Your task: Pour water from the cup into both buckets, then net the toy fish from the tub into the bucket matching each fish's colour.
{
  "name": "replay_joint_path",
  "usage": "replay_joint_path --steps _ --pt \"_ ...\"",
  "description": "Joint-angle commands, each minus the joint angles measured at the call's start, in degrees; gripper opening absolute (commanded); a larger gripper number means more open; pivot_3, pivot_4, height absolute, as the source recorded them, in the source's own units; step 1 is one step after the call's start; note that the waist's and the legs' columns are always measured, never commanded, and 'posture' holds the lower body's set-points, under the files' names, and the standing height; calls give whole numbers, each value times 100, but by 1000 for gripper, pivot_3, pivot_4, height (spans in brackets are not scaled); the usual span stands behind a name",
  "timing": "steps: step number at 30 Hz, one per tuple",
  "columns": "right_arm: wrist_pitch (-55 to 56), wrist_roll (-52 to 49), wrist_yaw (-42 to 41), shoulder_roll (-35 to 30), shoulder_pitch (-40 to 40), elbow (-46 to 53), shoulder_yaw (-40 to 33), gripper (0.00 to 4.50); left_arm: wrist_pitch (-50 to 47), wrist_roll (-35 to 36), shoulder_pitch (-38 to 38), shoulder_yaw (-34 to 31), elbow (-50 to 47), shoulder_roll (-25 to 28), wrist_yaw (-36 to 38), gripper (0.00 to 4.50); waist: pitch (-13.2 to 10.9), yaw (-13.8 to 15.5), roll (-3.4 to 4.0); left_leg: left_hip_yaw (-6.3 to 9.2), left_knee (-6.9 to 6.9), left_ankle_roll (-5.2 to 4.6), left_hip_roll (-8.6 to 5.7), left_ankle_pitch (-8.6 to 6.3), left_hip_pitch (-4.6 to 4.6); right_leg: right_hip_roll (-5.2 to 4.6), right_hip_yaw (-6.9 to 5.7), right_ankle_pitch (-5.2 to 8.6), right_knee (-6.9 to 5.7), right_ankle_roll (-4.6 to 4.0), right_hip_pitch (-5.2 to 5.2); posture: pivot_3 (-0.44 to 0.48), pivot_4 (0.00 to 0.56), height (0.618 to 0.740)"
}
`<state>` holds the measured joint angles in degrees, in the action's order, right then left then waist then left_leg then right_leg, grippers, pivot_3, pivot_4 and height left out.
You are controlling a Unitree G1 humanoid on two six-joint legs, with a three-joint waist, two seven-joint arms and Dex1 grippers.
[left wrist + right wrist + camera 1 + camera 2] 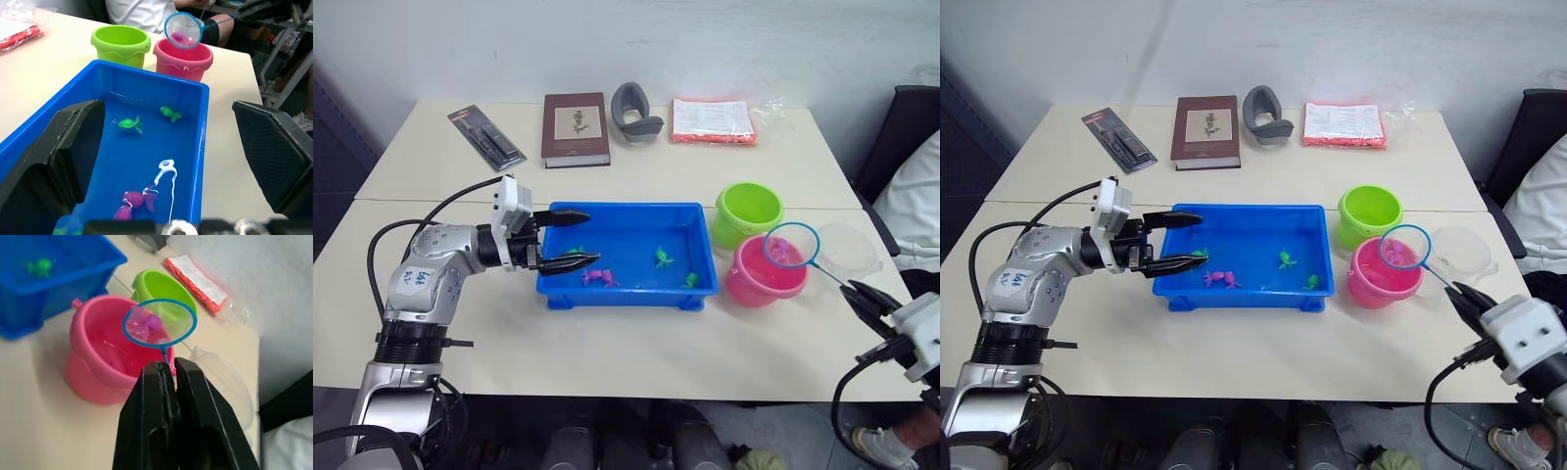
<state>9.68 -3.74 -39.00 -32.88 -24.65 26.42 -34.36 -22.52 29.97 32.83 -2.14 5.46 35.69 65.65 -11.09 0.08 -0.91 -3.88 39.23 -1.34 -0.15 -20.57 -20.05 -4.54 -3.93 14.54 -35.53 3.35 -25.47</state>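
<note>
The net (160, 324), a magenta fish (153, 322) in it, is held over the pink bucket (105, 352) by the clamped right gripper (167, 369).

Left arm: elbow bent, forearm level, reaching toward the robot's right. Left gripper (566, 237) spread wide, one black finger above the other, tips over the near-left end of the tub (626, 290).

Right arm: low at the near-right corner, wrist angled up and inward. Right gripper (167, 371) with fingers pressed together on the net (159, 323) handle, apparently near its end; hoop raised over the pink bucket (100, 357).
</note>
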Motion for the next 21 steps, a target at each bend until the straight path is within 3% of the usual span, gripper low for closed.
replay_joint_path --steps 1,8,12,16,21 --pt "1409 1210 589 -91 -88 -230 -24 0 80 24 39 -122 -140 -31 -48 4489 0 0 0 -2 0 1 -2 1 1 -1 3 0 0 0 0 0 150 740" --pt "3337 3751 2160 -514 -202 -833 -213 0 126 9 5 -117 -141 -116 -114 4489 0 -8 -1 -9 0 13 -2 7 14 2 16 1 -3 -1 1 0 150 740" --pt "3752 4610 3026 -694 -236 -1287 -212 0 135 7 1 -119 -160 -225 -232 4489 0 -10 -2 -16 0 16 -2 9 26 2 25 1 -4 -2 8 0 150 740" --pt "3872 4833 3311 -776 -288 -1335 47 0 95 22 -18 -97 -218 -269 -289 4489 0 -14 -1 -25 0 17 -2 9 36 3 35 2 -9 -3 12 0 150 740" --pt "3554 4588 3566 -836 -161 -1456 -229 0 97 -5 -9 -115 -199 -248 -278 4489 0 -31 -2 -27 -4 19 2 9 60 8 39 3 -9 -5 32 0 150 740"
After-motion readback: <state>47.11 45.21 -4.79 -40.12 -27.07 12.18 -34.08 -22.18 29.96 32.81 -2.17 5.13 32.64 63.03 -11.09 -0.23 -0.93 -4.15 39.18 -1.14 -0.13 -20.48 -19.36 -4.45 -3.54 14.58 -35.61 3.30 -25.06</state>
